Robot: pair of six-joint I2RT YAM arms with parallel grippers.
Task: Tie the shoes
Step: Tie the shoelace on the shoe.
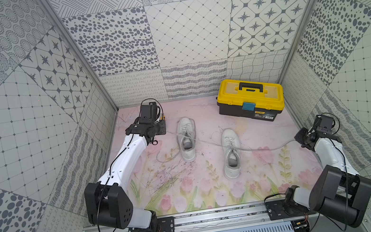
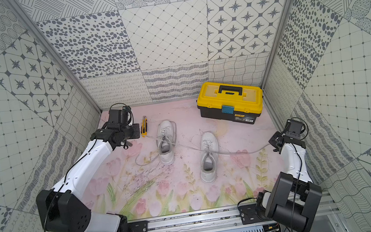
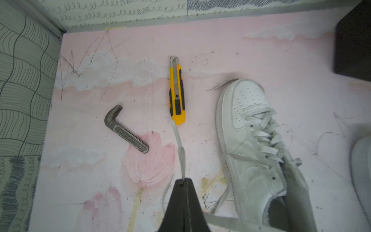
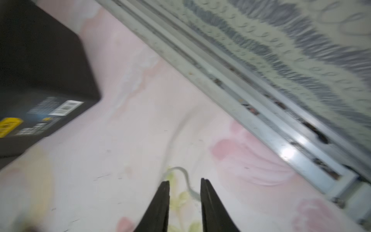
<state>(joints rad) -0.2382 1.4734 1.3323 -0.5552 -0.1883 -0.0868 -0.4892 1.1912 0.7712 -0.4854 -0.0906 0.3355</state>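
White sneakers [image 1: 231, 154], in front of toolbox [image 1: 250, 99]: both untied, no bow. Left gripper [image 3: 183, 179]: clamped on lace [image 3: 181, 158] end. Right gripper [image 4: 184, 184]: parted, empty; lace loose beneath.

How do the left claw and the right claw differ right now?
The left claw is shut, pinching a lace; the right claw is open, gripping nothing. The left claw sits beside the farther shoe; the right claw is near the toolbox. Both are black and hang well above the floral mat.
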